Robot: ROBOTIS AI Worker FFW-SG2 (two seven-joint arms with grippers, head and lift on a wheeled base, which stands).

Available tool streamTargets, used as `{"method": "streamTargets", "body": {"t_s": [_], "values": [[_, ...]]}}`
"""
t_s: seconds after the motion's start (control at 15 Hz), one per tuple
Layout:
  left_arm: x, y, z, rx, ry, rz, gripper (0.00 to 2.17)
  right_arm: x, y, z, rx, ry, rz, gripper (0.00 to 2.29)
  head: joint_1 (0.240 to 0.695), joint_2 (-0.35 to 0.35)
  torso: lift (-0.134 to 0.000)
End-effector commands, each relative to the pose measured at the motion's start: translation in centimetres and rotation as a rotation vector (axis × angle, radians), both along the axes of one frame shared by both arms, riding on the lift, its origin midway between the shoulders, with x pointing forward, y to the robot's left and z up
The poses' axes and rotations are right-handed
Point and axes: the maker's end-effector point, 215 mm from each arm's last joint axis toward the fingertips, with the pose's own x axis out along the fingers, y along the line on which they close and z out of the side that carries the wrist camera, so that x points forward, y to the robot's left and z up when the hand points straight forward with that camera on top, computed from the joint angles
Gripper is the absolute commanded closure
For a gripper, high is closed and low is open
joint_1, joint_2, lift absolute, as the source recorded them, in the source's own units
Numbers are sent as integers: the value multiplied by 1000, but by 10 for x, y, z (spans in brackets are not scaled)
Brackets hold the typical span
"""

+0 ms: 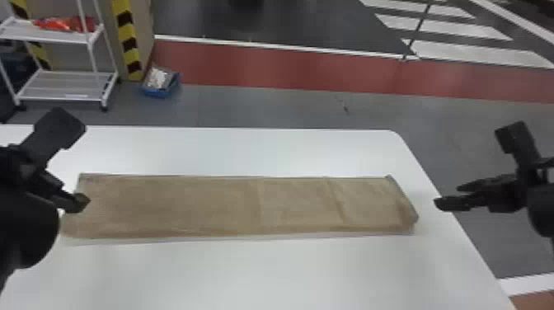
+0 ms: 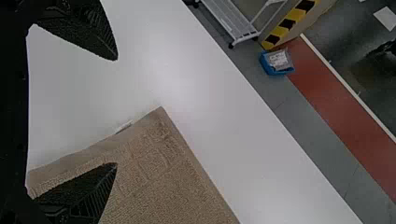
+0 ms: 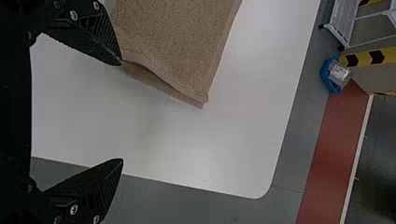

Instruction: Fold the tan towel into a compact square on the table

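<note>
The white table [image 1: 247,272] is the biggest thing here, its near side cut off by the head view's bottom edge and its left by the side; the tan towel [image 1: 185,206] lies on it as a long strip running left to right, with creases across its right half and its right end near the table's right edge; layers part slightly at that end in the right wrist view, though how many there are I cannot tell.

The left gripper [image 1: 72,189] is over the towel's left end and hides part of it; its fingers are spread wide with nothing between them, one in front of the towel in its wrist view, and whether it touches the cloth I cannot tell; the right gripper [image 1: 453,194] is just beside the right end in the head view, also spread wide and empty; one finger overlaps a towel corner in its wrist view, contact again unclear.

Behind the table stand a white rack [image 1: 74,86], cut off at the top, and a yellow-and-black striped post [image 1: 127,41]; a blue bin [image 1: 160,91] sits on the floor nearby, its contents hard to make out; a red-orange item [image 1: 66,23] on the rack is too blurred to name.
</note>
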Motion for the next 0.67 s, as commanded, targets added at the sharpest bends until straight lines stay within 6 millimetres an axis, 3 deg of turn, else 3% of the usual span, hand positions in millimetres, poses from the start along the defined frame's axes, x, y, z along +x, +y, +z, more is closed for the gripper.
{"method": "streamTargets", "body": {"t_s": [0.0, 0.6], "values": [[-1, 0, -1, 0, 1, 0, 76, -1, 0, 0, 0, 0, -2, 164, 695, -192, -124], [-1, 0, -1, 0, 4, 0, 76, -1, -1, 2, -1, -1, -4, 164, 695, -193, -124]]}}
